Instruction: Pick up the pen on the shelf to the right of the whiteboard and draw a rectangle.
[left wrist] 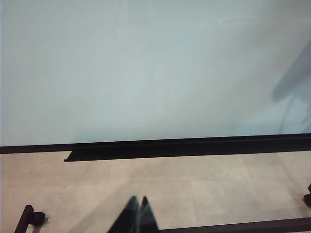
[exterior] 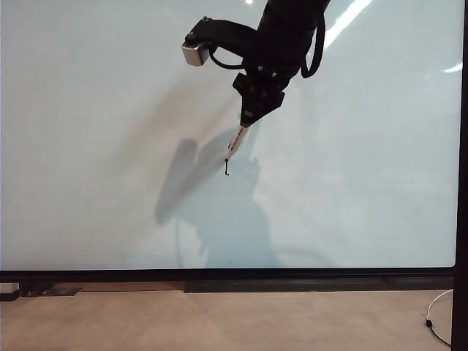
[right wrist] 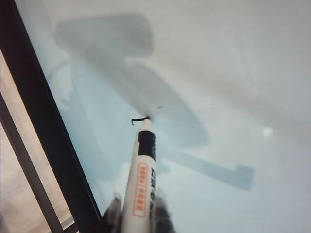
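Right gripper (exterior: pixel 248 121) pinching slim grey-white pen (exterior: pixel 235 141), tip on glossy white whiteboard (exterior: pixel 88 131); steady contact needed for short black stroke (exterior: pixel 227 170); left gripper (left wrist: pixel 137 213) pressed together, idle.

Glossy whiteboard (exterior: pixel 110 146), matt black frame (exterior: pixel 219 275), plastic pen (right wrist: pixel 141 189).
We see the whiteboard as smooth and shiny, with light streaks reflected on it. The pen barrel looks like smooth pale plastic with orange print and a dark band near the tip. The right gripper (exterior: pixel 252 117) reads as matt black plastic, holding the pen in its jaws; the left gripper (left wrist: pixel 137 213), jaws together, is dark and slightly sheeny. The floor (left wrist: pixel 194 184) looks like matt beige tile.
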Motion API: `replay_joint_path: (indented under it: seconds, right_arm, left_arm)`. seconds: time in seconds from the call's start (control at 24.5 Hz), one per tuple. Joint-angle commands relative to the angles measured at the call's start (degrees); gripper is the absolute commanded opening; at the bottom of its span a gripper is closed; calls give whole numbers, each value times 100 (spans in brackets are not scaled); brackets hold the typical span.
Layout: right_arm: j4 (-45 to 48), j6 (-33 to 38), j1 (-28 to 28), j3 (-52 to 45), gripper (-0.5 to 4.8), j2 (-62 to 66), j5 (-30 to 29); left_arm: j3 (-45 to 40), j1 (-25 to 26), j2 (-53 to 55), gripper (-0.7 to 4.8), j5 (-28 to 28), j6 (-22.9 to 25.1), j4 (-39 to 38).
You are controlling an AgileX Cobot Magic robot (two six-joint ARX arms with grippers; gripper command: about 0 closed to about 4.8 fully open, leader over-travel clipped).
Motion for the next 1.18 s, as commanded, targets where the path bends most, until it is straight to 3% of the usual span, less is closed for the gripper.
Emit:
replay_joint_path:
  seconds: [0.04, 1.18]
  right_arm:
    - [391, -33, -15, 50, -6, -87, 251]
    - [485, -195, 68, 109, -6, -719, 527]
  left_arm:
    - [22, -2, 0, -5, 9, 2, 33]
    - [20, -2, 0, -5, 9, 2, 35]
